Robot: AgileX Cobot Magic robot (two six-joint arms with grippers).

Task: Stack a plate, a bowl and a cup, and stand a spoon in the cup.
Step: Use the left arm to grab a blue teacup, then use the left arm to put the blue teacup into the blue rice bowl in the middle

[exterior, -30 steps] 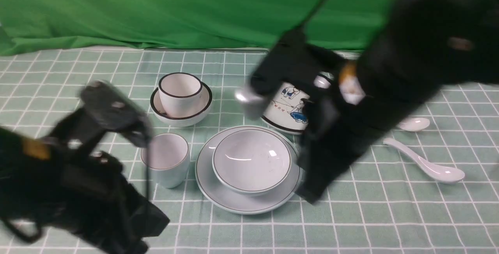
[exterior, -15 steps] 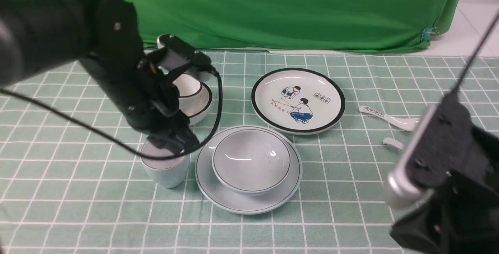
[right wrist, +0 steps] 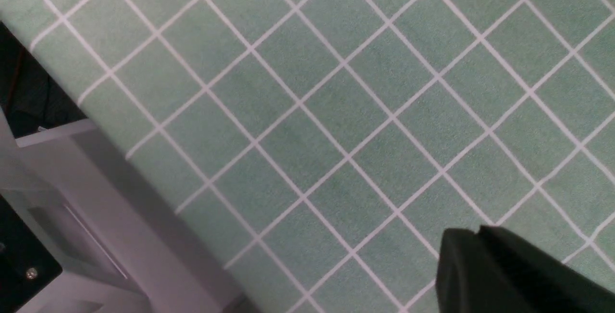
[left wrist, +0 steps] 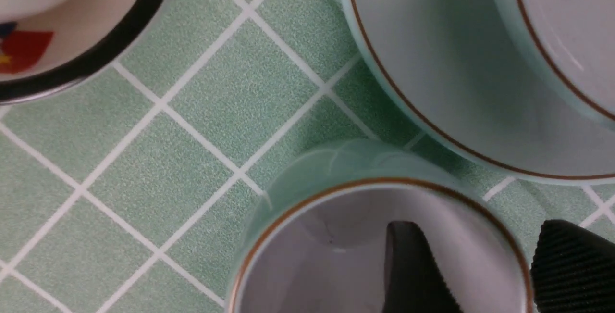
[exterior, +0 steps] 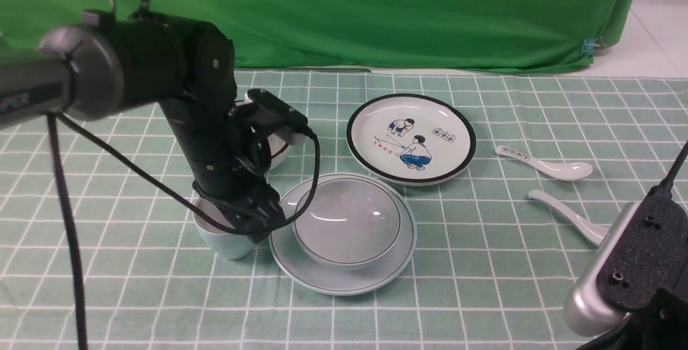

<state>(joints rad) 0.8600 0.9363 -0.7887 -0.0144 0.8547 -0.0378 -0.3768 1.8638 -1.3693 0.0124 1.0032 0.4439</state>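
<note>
Jaws spread, the left gripper [left wrist: 485, 274] straddles the rim of the cup [left wrist: 331, 236] just beneath it, one finger [left wrist: 408, 265] inside, the other outside toward the plate [left wrist: 423, 63].

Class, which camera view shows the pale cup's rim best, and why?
Left wrist view: the cup is close up and its rim line is sharp. In the front view the left arm hides most of it. The right wrist view shows no cup.

The left claw [exterior: 257, 215] is closing and coming down over the cup [exterior: 219, 241], one finger inside its rim; the right claw [right wrist: 480, 255] is pulling back, away from the bowl [exterior: 346, 221].
</note>
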